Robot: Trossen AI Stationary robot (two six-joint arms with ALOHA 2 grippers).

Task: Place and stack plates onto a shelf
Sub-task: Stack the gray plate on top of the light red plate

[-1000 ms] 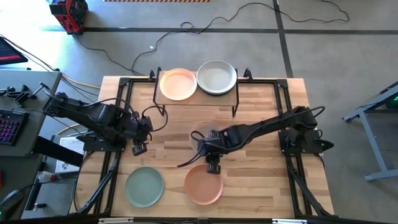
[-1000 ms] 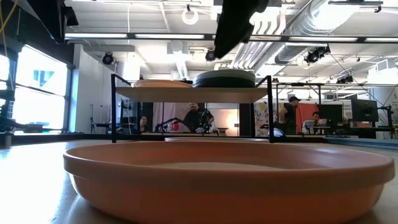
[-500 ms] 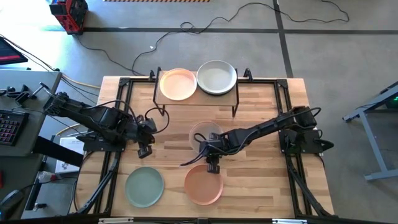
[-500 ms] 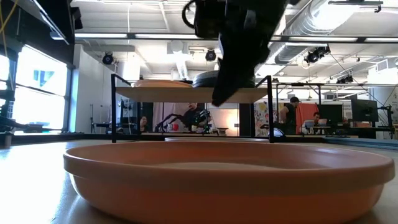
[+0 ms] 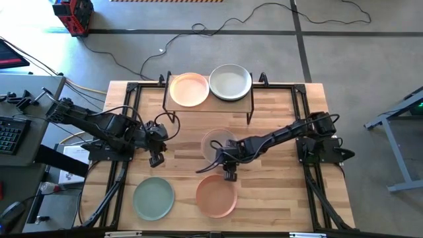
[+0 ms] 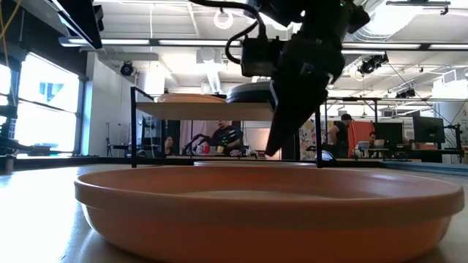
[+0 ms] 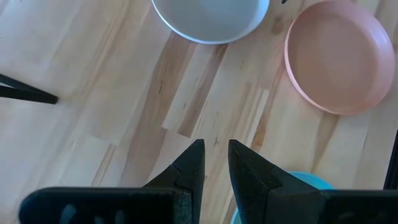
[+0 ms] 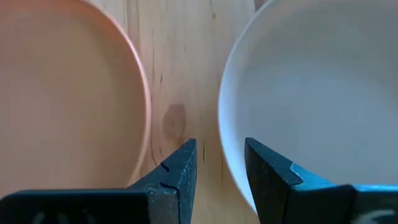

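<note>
Right claw (image 5: 229,175) hangs low over the table (image 5: 277,198), its jaws parted only narrowly and holding nothing, poised between the whitish plate (image 5: 217,144) at mid-table and the terracotta plate (image 5: 216,196) nearer the front edge. In the right wrist view one fingertip (image 8: 264,163) sits over the whitish plate's rim while the other (image 8: 181,165) stands over the bare wood between the two plates. The shelf (image 5: 209,104) stands at the far side of the table and already carries a peach plate (image 5: 189,88) and a stack topped by a pale grey-green plate (image 5: 230,82). A sage green plate (image 5: 153,198) lies at the front left.

The risks from here look plain enough. With the jaws this narrow, a descent that is slightly off could land a finger on top of the rim rather than astride it, tipping or skidding the whitish plate across the wood. A thin pinch on a shallow rim may also let the plate swing or slip during the lift. The shelf's black legs stand close to the route, and a tilted plate could clip the board's edge or knock the stack.

Left claw (image 5: 156,160) waits over the table's left half, jaws narrowly apart and empty.
</note>
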